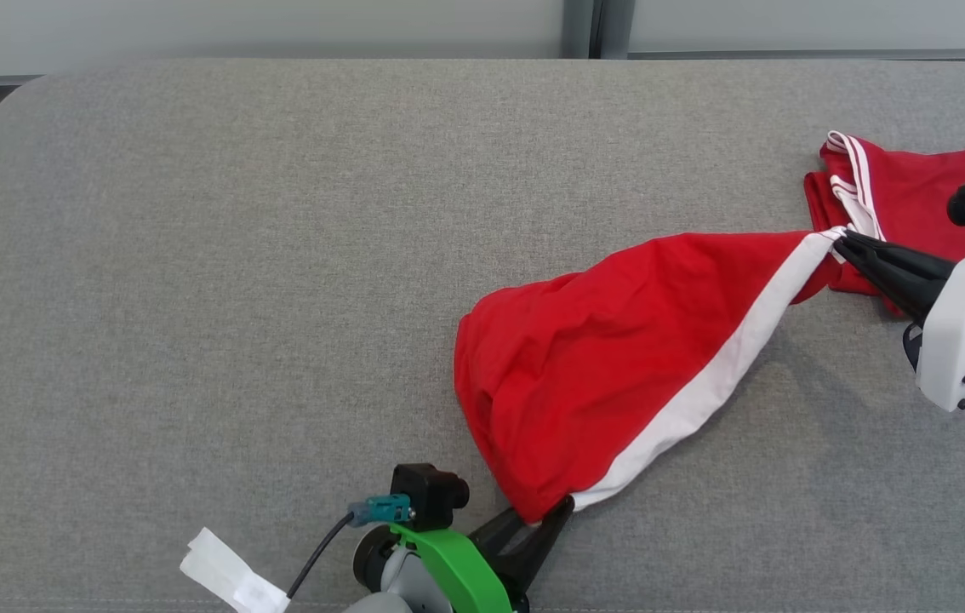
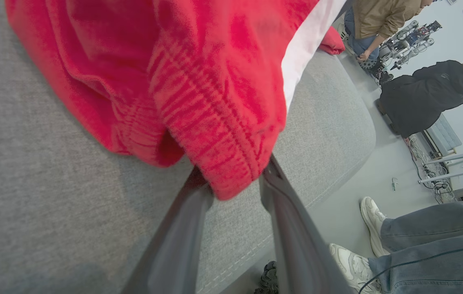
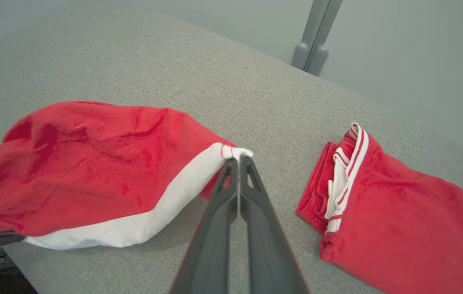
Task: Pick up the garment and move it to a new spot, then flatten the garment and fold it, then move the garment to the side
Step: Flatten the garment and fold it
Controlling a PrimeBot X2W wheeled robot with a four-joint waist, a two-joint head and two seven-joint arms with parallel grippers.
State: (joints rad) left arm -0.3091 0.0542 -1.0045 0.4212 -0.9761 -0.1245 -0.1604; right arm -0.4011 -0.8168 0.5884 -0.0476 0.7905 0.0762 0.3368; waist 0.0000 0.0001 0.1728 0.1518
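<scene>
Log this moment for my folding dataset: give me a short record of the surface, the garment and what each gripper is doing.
surface: grey padded top
garment: red with a white band, stretched between the two grippers
left gripper: closing on the garment's ribbed red corner, at the near edge
right gripper: shut on the white-banded corner
red piece: white-striped, lying flat beyond the right gripper; joined to the garment or separate, cannot tell
bystander: legs in jeans beside the surface
</scene>
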